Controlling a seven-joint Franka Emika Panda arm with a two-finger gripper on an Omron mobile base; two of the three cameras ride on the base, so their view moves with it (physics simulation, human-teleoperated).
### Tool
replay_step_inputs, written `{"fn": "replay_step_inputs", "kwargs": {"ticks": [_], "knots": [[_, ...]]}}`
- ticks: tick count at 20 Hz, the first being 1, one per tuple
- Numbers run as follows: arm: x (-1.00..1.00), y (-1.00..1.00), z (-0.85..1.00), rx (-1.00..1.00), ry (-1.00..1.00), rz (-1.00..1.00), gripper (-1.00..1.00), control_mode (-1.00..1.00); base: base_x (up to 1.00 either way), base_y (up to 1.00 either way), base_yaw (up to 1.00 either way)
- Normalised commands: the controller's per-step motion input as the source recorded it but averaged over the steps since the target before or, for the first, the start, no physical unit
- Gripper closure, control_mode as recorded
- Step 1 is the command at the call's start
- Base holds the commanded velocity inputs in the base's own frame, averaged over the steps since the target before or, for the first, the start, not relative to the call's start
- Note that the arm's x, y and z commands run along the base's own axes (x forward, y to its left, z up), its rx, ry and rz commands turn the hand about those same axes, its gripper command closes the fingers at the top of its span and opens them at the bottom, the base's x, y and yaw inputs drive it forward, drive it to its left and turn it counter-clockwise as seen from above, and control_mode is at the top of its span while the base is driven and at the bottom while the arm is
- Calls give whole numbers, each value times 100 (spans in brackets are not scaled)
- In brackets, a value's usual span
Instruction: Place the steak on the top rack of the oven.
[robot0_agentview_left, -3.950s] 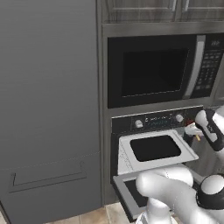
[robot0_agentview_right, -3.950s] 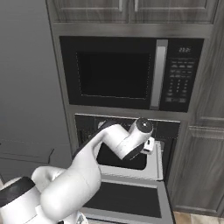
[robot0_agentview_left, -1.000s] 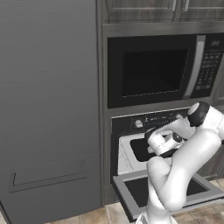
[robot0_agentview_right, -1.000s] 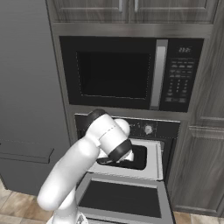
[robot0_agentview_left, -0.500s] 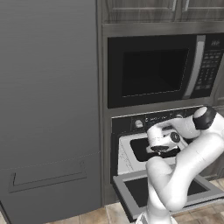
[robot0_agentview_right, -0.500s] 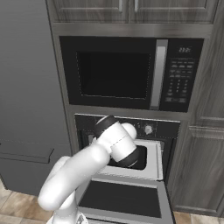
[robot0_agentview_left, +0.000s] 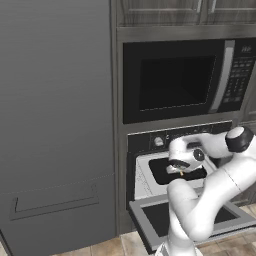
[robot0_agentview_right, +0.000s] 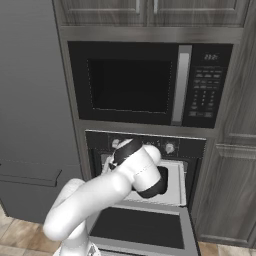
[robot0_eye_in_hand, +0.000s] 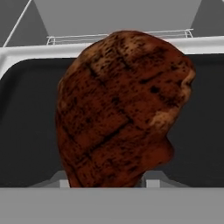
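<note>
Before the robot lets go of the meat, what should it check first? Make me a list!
1. Oven door is down and out of the way: ok.
2. Top rack is pulled out and its dark middle is bare: ok.
3. Steak is in the pincer: ok, it hangs right in front of the hand camera.
4. Steak is over the rack, not the door: ok, the rack's pale rim and dark middle lie behind it in the hand view.
5. Steak is low enough to drop softly: cannot tell.
6. Pincer fingertips are free of the rack: cannot tell, the steak hides them.
</note>
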Motion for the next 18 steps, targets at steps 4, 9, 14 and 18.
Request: {"fn": "replay_step_inputs", "kwargs": {"ticks": [4, 9, 14, 18], "knots": [[0, 0, 0, 0, -1, 0, -100, -100, 0, 0, 0], [0, -7, 2, 0, -2, 0, -100, -100, 0, 0, 0], [-18, -17, 31, 0, -2, 0, -100, -100, 0, 0, 0], [-51, -17, 82, 3, 0, -1, -100, -100, 0, 0, 0]]}}
